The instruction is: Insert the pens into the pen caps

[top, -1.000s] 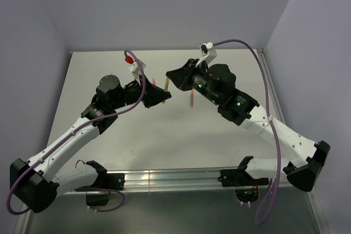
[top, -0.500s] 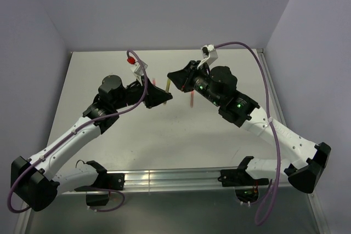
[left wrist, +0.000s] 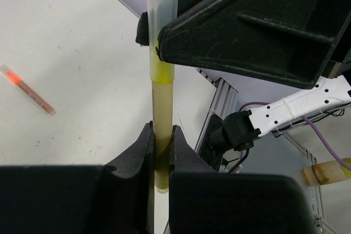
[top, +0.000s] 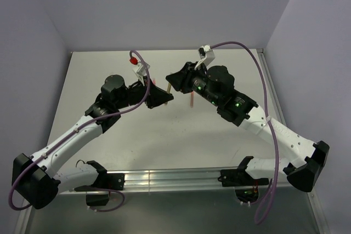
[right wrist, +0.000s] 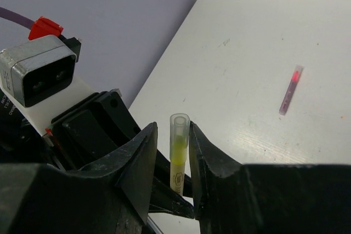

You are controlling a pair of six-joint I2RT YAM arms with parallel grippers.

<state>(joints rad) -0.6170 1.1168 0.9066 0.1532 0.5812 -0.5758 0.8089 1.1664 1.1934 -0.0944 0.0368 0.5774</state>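
The tan-olive pen [left wrist: 160,108] is held between my left gripper's [left wrist: 162,135] fingers, which are shut on its lower part. A pale yellow-green cap [left wrist: 162,20] sits over the pen's yellow tip. In the right wrist view my right gripper [right wrist: 173,130] straddles the capped end [right wrist: 179,135]. Its right finger touches the cap and a narrow gap shows at its left finger. In the top view the two grippers meet tip to tip above the table's far middle, left gripper [top: 164,97], right gripper [top: 171,78], with a short piece of pen [top: 168,87] between them.
A red pen [top: 192,100] lies on the table just right of the grippers; it also shows in the left wrist view. Another red pen [left wrist: 27,89] lies on the table in the right wrist view. The side walls stand close on both sides.
Both grippers have drawn slightly closer together, and less of the pen shows between them. The left wrist has shifted a little to the right.
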